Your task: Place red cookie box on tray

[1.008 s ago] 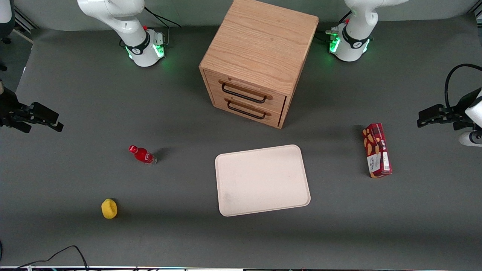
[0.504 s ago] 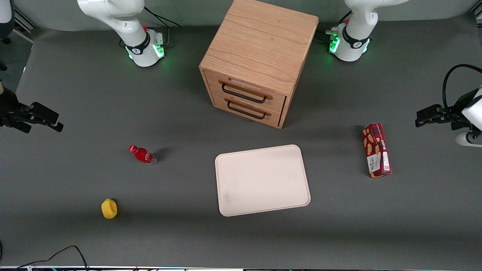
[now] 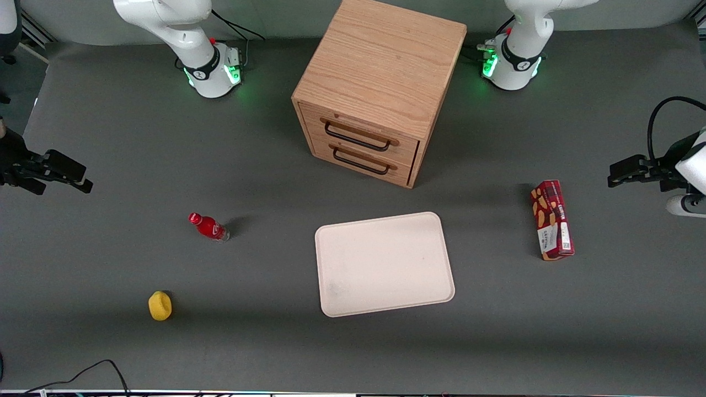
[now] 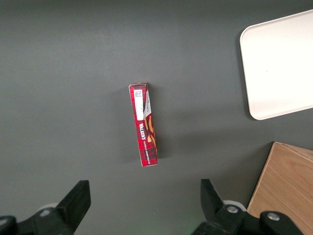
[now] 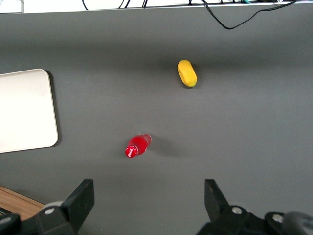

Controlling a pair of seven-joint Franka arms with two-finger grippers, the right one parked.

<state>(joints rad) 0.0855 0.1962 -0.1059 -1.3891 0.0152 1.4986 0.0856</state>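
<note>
The red cookie box (image 3: pixel 552 219) lies flat on the grey table toward the working arm's end, a long dark-red carton with orange cookie pictures and a white label. The left wrist view shows the red cookie box (image 4: pixel 145 125) on the table ahead of the fingertips. My left gripper (image 3: pixel 626 170) hangs well above the table, farther toward that end than the box and apart from it. It is open, and my left gripper (image 4: pixel 144 198) has nothing between its fingers. The cream-white tray (image 3: pixel 384 263) sits bare near the table's middle, with a corner of the tray (image 4: pixel 279 63) in the wrist view.
A wooden two-drawer cabinet (image 3: pixel 375 88) stands farther from the front camera than the tray. A small red bottle (image 3: pixel 208 226) and a yellow object (image 3: pixel 160 305) lie toward the parked arm's end. A black cable (image 3: pixel 99 370) curls at the front edge.
My left gripper has drifted very slightly downward. The box, the tray and everything else have stayed put.
</note>
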